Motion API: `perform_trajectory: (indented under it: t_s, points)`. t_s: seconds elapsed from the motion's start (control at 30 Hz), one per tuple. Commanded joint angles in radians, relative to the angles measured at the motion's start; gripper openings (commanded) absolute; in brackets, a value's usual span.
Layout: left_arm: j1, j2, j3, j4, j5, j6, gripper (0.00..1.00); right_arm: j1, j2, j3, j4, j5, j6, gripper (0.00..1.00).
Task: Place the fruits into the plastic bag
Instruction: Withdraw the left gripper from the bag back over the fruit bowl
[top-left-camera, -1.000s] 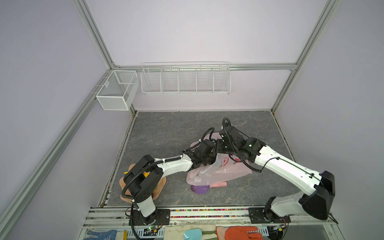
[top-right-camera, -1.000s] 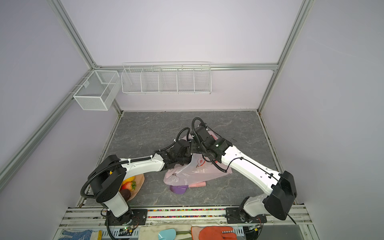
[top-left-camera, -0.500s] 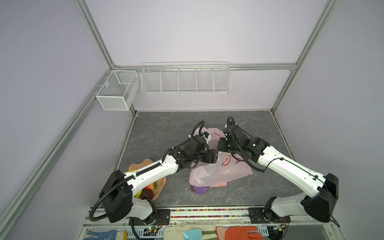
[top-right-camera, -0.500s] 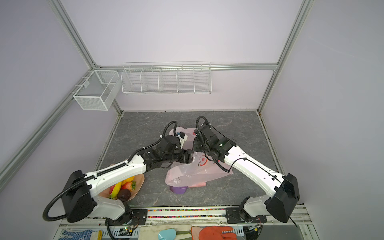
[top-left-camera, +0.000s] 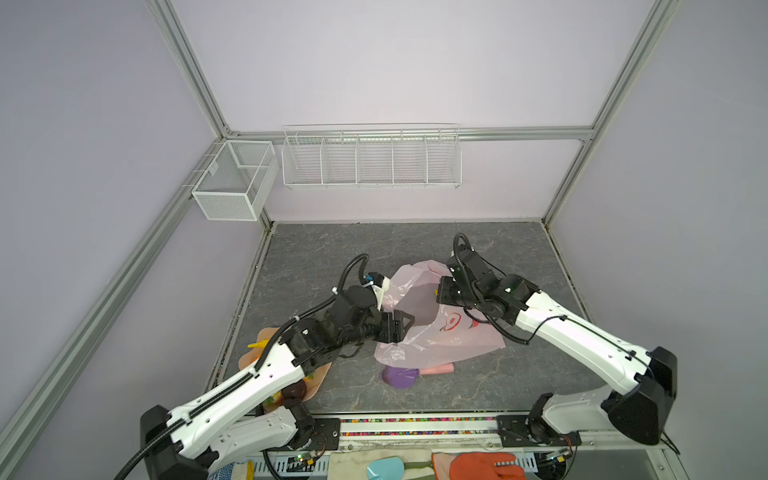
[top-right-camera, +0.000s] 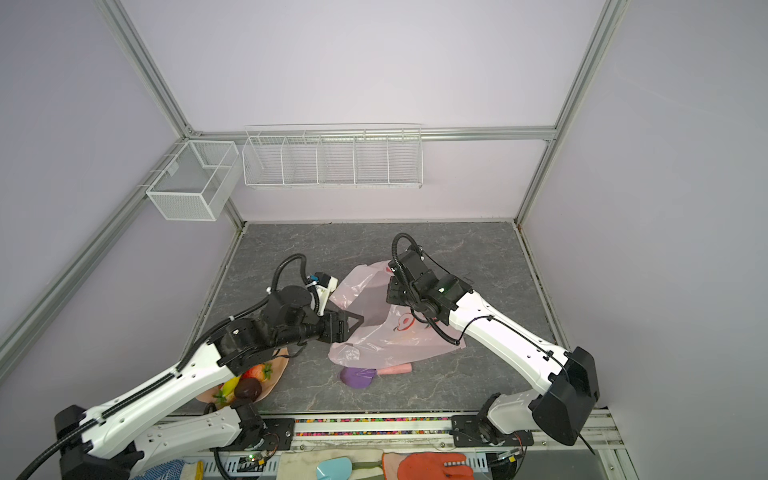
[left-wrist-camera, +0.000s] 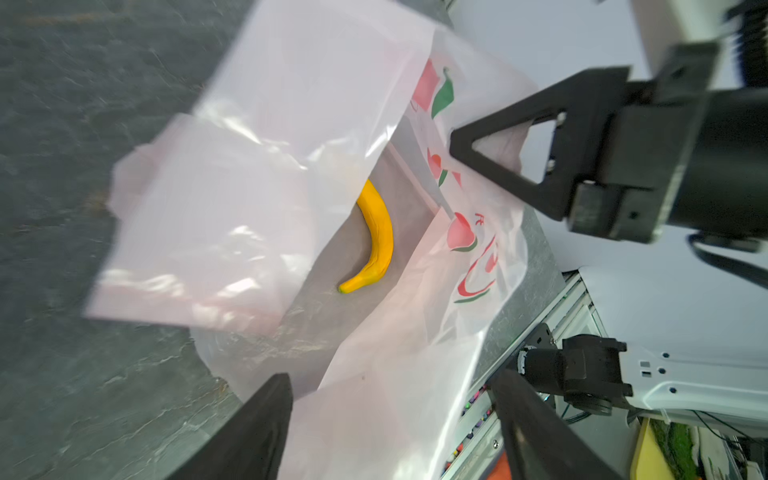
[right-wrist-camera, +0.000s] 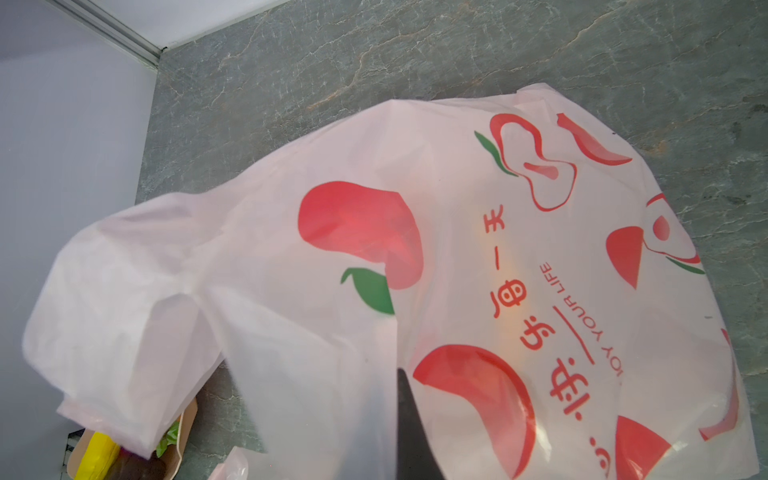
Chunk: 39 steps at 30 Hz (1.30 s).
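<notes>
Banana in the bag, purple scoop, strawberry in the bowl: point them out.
banana (left-wrist-camera: 382, 237): left wrist view, middle of its curve.
purple scoop (top-right-camera: 357, 376): a top view, its bowl.
strawberry (top-right-camera: 254, 371): a top view, its red body.

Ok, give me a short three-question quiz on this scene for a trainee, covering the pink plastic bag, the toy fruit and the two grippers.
1. True or false: a yellow toy banana lies inside the translucent pale pink plastic bag.
2. The left gripper and the right gripper are both at the bag. Which one is shut on its raised rim? A. left B. right C. neither
3. Name the thing poking out from under the bag's near edge.

Key
1. True.
2. B. The left gripper stands open at the bag's mouth.
3. The purple plastic scoop with a pink handle.
</notes>
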Motion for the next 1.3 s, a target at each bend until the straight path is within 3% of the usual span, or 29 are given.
perform_trajectory:
  t_s: [0.0, 0.23, 0.63, 0.93, 1.27]
  points:
    - [0.003, -0.103, 0.012, -0.203, -0.131, -0.058, 0.81, -0.007, 0.008, 0.015, -0.023, 0.017, 0.002, 0.06]
    - [0.004, -0.22, 0.082, -0.564, -0.351, -0.175, 0.84, -0.008, 0.013, 0.028, -0.03, 0.025, -0.016, 0.06]
    - [0.035, -0.303, 0.109, -0.934, -0.596, -0.512, 0.97, -0.007, 0.021, 0.043, -0.034, 0.025, -0.033, 0.06]
    - [0.132, -0.256, 0.046, -0.95, -0.55, -0.531, 1.0, -0.008, 0.008, 0.04, -0.038, 0.024, -0.042, 0.06]
    - [0.519, -0.168, -0.152, -0.666, -0.272, -0.294, 0.95, -0.007, -0.006, 0.033, -0.041, 0.019, -0.047, 0.06]
